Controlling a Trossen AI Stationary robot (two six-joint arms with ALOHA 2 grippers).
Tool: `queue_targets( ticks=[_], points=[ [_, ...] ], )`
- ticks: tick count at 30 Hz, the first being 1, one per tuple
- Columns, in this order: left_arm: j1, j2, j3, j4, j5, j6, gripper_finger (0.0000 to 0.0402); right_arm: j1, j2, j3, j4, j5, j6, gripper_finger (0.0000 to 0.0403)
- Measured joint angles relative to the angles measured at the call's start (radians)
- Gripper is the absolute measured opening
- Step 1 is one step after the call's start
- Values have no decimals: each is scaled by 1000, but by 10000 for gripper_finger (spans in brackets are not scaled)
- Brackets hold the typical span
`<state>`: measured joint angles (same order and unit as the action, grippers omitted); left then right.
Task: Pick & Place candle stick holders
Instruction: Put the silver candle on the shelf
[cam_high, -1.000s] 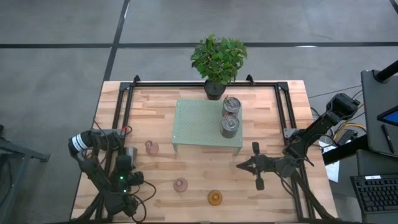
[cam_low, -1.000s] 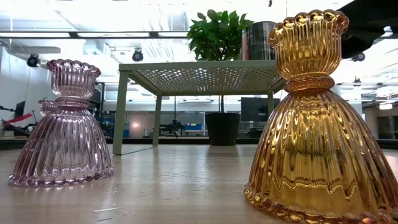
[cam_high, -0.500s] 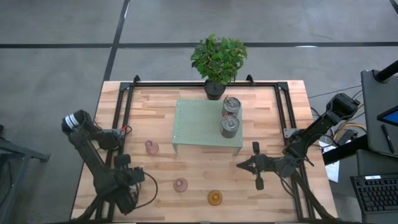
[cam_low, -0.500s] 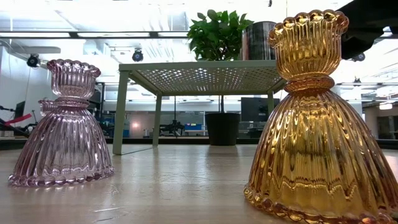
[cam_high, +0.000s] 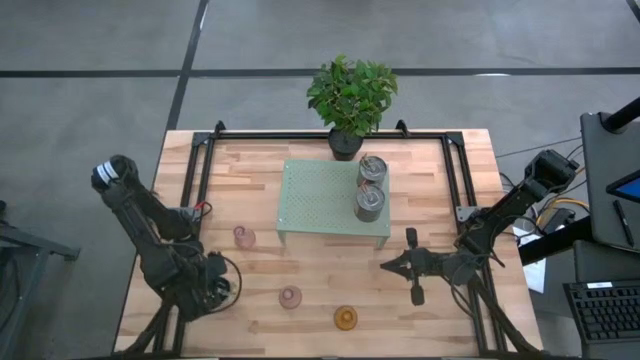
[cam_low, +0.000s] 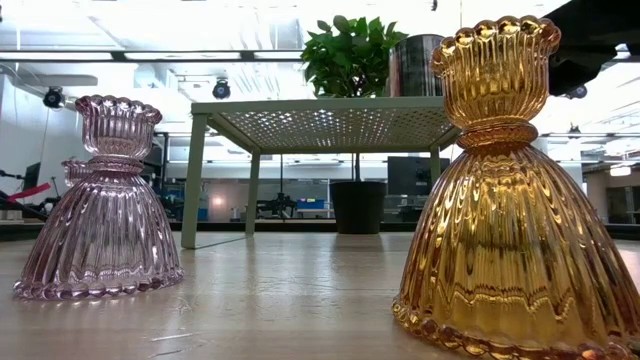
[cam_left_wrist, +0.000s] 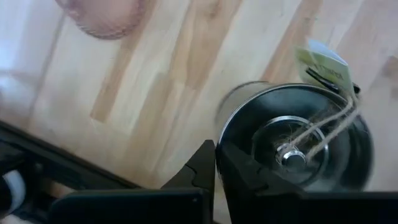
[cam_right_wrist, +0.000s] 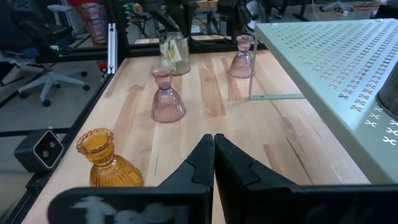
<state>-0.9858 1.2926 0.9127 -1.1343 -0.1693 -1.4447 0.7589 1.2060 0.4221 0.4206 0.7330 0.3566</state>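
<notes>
A silvery holder with a paper tag on twine shows from above in the left wrist view, at the table's near left. It also shows in the right wrist view. My left gripper is shut at its rim. Two silvery holders stand on the green shelf. Two pink holders and the amber one stand on their wide bases on the table. My right gripper is shut and empty, right of the amber holder. My left gripper comes at the silvery holder from above, pointing down. Its fingertips meet at the holder's rim, one seemingly inside the cup and one outside; the fingers hide the contact itself. The holder is upright. I cannot tell whether it is lifted.
A potted plant stands at the far edge behind the shelf. Black rails run along the table's left and right sides. In the low view the pink holder and the amber holder stand close to the camera.
My left arm has unfolded: its elbow has swung toward the table's left and far edges, while its gripper has stayed over the near left part of the table. The right arm and the other holders have kept still.
</notes>
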Motion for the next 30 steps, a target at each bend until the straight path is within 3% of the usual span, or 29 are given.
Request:
queue_targets(
  ticks=[6,12,15,20,30],
  points=[
    [1,-92,36,-17,-102,-25,62,0,0,0,2,0,2,8],
    [-1,-137,75,37,-100,-26,78,0,0,0,2,0,3,9],
    [-2,-103,68,63,-71,-23,74,0,0,0,2,0,3,9],
    [0,-18,63,62,70,-27,59,0,0,-2,2,0,3,9],
    [8,101,40,154,116,52,4,0,0,-2,2,0,3,8]
  ],
)
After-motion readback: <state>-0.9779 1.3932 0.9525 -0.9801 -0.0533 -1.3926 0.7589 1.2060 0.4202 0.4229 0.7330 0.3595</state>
